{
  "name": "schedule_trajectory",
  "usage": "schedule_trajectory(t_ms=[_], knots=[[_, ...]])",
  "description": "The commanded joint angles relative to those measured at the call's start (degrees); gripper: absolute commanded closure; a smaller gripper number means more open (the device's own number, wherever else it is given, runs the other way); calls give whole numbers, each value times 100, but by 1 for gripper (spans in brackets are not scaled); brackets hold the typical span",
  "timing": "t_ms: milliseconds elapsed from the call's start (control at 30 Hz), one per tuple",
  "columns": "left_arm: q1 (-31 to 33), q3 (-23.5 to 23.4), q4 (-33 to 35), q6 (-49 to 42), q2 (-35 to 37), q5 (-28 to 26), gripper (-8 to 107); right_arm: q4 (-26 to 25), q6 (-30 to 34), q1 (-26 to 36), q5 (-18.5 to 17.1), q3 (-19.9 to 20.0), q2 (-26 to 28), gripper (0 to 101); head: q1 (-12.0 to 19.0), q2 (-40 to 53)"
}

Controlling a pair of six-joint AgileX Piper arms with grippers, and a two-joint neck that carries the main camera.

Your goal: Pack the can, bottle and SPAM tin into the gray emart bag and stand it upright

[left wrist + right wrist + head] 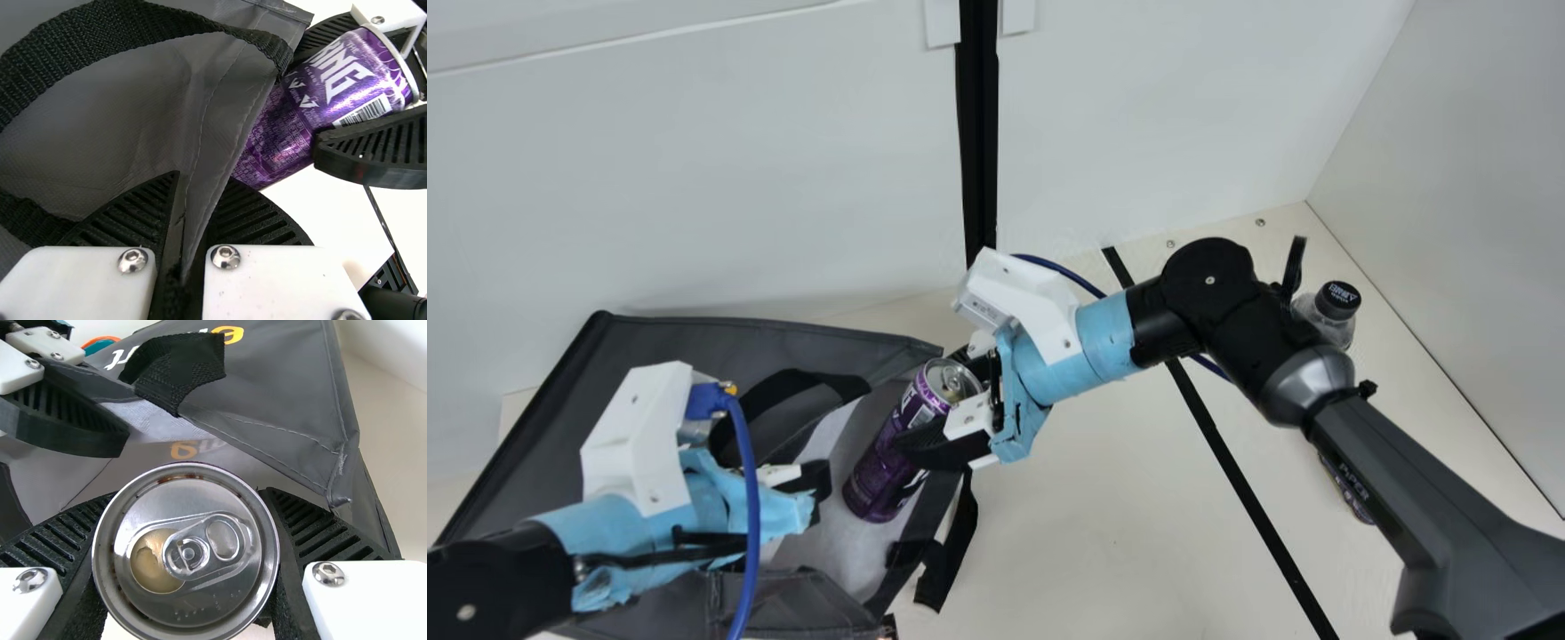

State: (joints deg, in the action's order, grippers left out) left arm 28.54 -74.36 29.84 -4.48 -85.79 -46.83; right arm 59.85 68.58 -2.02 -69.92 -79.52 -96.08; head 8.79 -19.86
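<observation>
What right pincer (927, 402) grips is one can (887, 458).

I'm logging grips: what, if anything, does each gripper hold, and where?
The right gripper holds the purple can near its lid; the left gripper pinches the gray bag by its opening's edge.

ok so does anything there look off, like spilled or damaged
Two things. The purple metal can in the right end effector has brown specks and droplets on its silver lid, and its mouth looks opened. The light-blue tape on the left arm is ragged, with loose flaps. I can't make out any spill.
</observation>
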Motion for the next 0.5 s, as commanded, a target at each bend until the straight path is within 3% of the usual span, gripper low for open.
schedule_trajectory(t_ms=[0, 467], knots=[[0, 0, 0, 0, 0, 0, 107, 6, -13, -1, 2, -20, -34, 101, 121, -14], [0, 0, 0, 0, 0, 0, 107, 44, -110, -120, 2, -137, -183, 101, 121, -14]])
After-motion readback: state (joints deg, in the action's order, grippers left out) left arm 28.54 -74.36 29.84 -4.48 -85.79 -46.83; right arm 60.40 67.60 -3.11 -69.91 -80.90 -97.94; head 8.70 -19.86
